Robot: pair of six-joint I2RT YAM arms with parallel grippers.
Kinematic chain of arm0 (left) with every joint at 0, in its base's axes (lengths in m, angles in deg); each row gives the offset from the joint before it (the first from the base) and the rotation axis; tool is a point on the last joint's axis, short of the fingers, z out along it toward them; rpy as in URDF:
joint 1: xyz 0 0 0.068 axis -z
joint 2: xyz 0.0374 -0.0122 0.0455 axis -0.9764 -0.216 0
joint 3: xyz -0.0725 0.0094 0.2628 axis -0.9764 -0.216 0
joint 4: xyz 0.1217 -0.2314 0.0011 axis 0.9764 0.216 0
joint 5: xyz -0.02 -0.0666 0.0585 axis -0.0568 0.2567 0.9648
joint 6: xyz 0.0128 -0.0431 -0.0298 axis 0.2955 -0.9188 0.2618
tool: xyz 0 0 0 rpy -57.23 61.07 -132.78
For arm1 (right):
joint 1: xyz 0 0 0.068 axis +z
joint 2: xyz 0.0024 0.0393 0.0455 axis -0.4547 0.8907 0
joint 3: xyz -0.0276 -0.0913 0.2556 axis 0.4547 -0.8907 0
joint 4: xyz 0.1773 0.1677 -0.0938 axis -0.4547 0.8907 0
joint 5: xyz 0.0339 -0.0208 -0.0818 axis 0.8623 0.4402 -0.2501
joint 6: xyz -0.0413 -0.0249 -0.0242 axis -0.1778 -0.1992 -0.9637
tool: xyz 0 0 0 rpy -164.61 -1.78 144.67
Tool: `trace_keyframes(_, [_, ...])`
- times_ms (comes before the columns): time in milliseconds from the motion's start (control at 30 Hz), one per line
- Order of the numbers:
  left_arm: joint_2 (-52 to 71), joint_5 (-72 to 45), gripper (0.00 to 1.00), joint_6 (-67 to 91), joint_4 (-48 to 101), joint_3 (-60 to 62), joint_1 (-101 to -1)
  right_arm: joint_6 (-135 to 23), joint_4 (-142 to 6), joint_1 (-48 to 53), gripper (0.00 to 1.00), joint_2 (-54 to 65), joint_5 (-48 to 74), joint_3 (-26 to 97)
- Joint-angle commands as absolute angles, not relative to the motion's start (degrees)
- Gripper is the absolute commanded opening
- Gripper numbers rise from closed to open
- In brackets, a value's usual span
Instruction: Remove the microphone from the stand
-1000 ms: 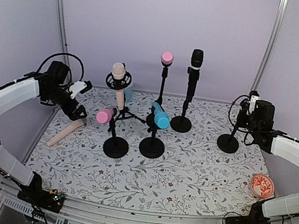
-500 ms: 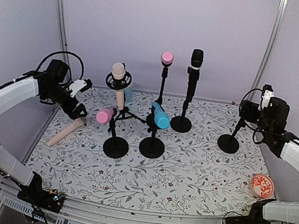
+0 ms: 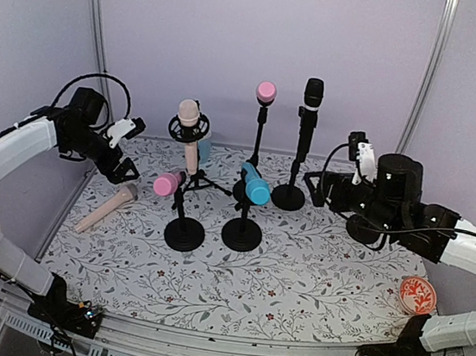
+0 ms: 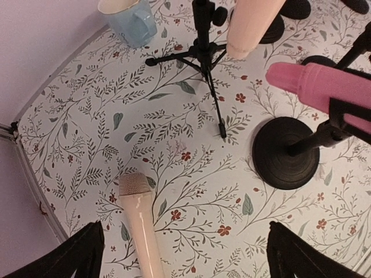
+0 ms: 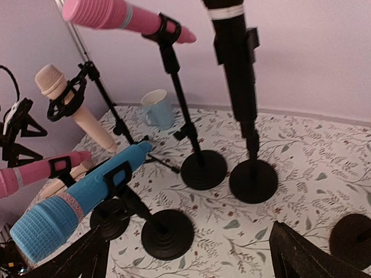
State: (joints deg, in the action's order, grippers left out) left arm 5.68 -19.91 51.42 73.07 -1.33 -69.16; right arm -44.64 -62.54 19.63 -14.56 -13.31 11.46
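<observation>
Looking down from above, I see a beige handheld microphone (image 3: 106,208) lying flat on the floral-print table mat (image 3: 295,280) at the far left, off any stand. The left gripper (image 3: 126,167) hovers over its head end, its claw spread wide and holding nothing. On the right, the right gripper (image 3: 317,188) points left toward the black microphone on a round-base stand (image 3: 312,96), its claw also wide apart and empty. An empty black stand base (image 3: 360,230) sits half hidden behind that arm. An orange patterned disc (image 3: 417,296) lies at the near right.

From the left wrist, the beige microphone lies between the two spread fingers (image 4: 69,260), closer to one than the other and touched by neither. A pink microphone clipped to a short stand (image 4: 324,87) is to the right, and a light blue mug (image 4: 130,17) stands farther off.

From the right wrist, the fingers stand wide with only mat between them. A blue microphone on a low stand (image 5: 75,202) is near left, the black microphone stands ahead, and the empty base sits at the right edge.
</observation>
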Motion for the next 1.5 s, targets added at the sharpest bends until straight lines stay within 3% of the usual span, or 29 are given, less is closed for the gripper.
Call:
trace_keyframes(0, [7.81,-22.01,0.99,52.47,75.17,0.33,-70.69,-32.67,-65.01,22.88,0.99,-8.17,-1.54,12.04])
trace_keyframes(200, [8.93,-24.26,0.99,53.08,77.48,1.31,-70.65,-30.10,-72.23,27.89,0.99,-2.55,3.12,14.96])
trace_keyframes(667, [10.20,-27.93,0.99,53.66,81.77,7.49,-70.23,-42.42,-72.35,34.04,0.99,2.44,-12.19,14.30])
trace_keyframes(1033, [10.51,-28.68,0.99,53.76,82.82,9.13,-69.89,-84.31,-81.92,40.23,0.99,10.17,-24.84,19.50])
trace_keyframes(1267, [10.85,-29.53,0.99,53.97,84.04,10.10,-69.66,-101.87,-94.43,40.61,0.99,18.84,-30.28,23.36])
trace_keyframes(1367, [11.07,-29.76,0.99,54.11,84.35,10.38,-69.48,-106.66,-98.30,40.92,0.95,21.56,-31.15,24.49])
trace_keyframes(1467, [11.29,-30.71,0.99,54.07,84.30,10.78,-69.21,-108.50,-100.48,41.43,0.84,22.68,-31.35,24.88])
